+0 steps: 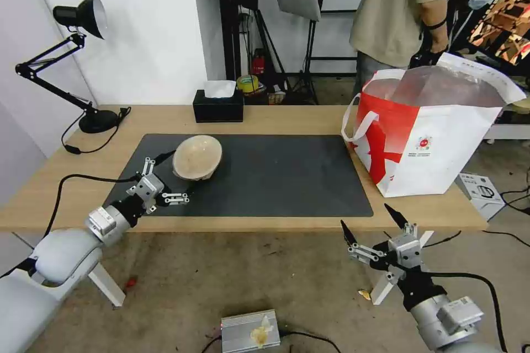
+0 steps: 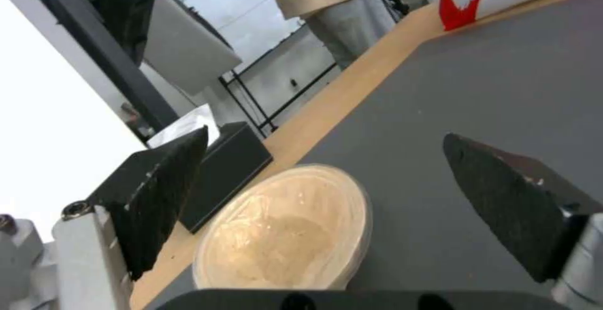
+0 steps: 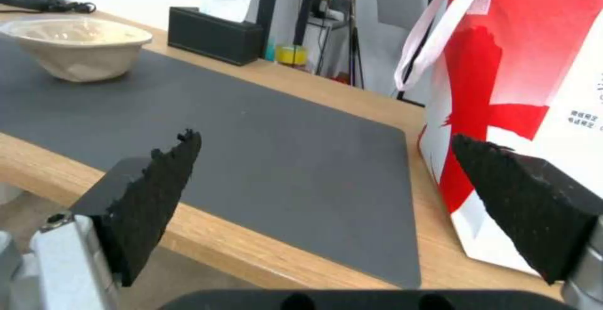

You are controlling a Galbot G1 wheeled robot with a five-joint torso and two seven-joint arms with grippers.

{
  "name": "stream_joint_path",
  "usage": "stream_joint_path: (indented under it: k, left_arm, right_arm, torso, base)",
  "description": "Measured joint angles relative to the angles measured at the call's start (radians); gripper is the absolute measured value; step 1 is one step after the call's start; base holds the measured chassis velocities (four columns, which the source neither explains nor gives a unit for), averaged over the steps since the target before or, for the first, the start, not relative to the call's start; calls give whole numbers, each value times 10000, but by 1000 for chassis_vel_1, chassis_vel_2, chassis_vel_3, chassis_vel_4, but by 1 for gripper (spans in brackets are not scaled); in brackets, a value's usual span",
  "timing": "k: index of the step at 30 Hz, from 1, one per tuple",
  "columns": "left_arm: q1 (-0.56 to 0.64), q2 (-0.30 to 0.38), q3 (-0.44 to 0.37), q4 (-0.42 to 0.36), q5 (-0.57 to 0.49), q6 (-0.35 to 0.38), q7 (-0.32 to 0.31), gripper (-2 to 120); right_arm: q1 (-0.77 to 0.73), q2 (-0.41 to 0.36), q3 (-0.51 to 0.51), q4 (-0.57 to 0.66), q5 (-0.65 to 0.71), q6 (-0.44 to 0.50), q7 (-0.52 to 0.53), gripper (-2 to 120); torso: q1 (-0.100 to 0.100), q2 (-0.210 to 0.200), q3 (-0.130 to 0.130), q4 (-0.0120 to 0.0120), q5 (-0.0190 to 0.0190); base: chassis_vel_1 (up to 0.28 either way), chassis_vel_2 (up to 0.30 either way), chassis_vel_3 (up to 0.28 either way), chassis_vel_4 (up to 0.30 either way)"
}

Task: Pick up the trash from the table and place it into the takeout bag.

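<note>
With jaws apart, the left gripper (image 1: 165,182) is aimed at the beige bowl (image 1: 197,157), which could be crushed or pushed away.

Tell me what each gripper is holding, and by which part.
Nothing is held. The left gripper is open beside the beige bowl, not touching it. The right gripper is open in front of the table's near edge.

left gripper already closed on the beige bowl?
No, the left gripper is open, with the beige bowl sitting untouched on the mat.
</note>
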Motion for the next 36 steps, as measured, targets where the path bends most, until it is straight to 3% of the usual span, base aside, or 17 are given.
stream_joint_path:
  k: [20,36]
  left_arm:
    - [-790,-240,495,1265,603,-183,744,100]
    - [-1713,-285,1108,2275,712,-202,889,100]
  right_arm:
    - [0,0,0,0,0,1,0,100]
    - [0,0,0,0,0,1,0,100]
  torso:
    - [0,0,0,0,0]
    - [0,0,0,0,1]
  base:
    - [0,0,0,0]
    - [0,0,0,0]
